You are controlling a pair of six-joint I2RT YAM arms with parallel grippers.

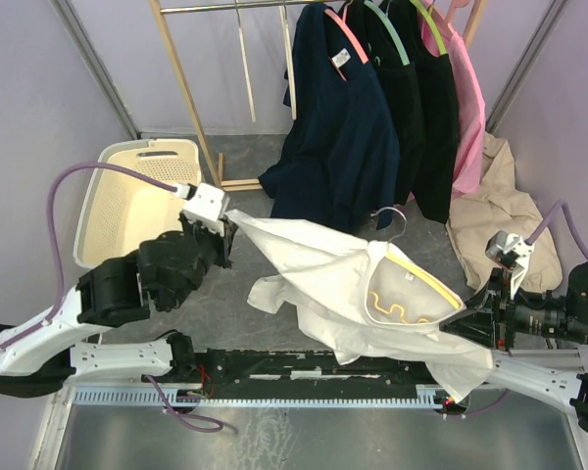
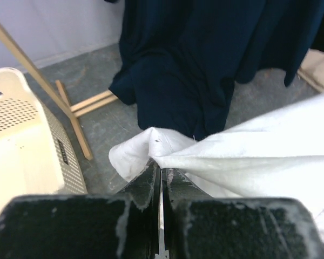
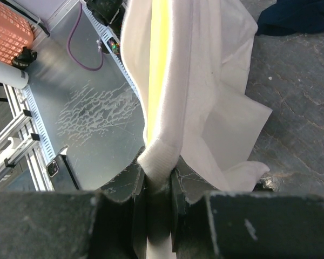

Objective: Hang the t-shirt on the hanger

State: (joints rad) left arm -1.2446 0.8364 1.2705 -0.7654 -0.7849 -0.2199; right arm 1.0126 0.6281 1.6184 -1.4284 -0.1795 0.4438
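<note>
Well, roughly halfway: hanger (image 1: 426, 279) inside one t-shirt (image 1: 314, 255) shoulder, right gripper (image 3: 157, 172) clamped on that cloth-covered tip, left gripper (image 2: 161, 171) pinched shut on fabric, other shoulder likely yet to seat.

Plain cream-white cotton t-shirt (image 1: 314, 259); slim yellow hanger (image 1: 423, 275), silver hook; perforated cream plastic laundry basket (image 1: 118, 206); dark navy hanging shirt (image 1: 338, 137).

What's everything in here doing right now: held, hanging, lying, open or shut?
White cotton t-shirt: held up, stretched between both grippers.
Slim yellow hanger: inside the t-shirt, silver hook poking out.
Left gripper: shut on a shirt edge.
Right gripper: shut on cloth over the hanger.
Navy blue shirt: hanging up.
Beige garment: crumpled in a heap.
Cream plastic basket: upright.
</note>
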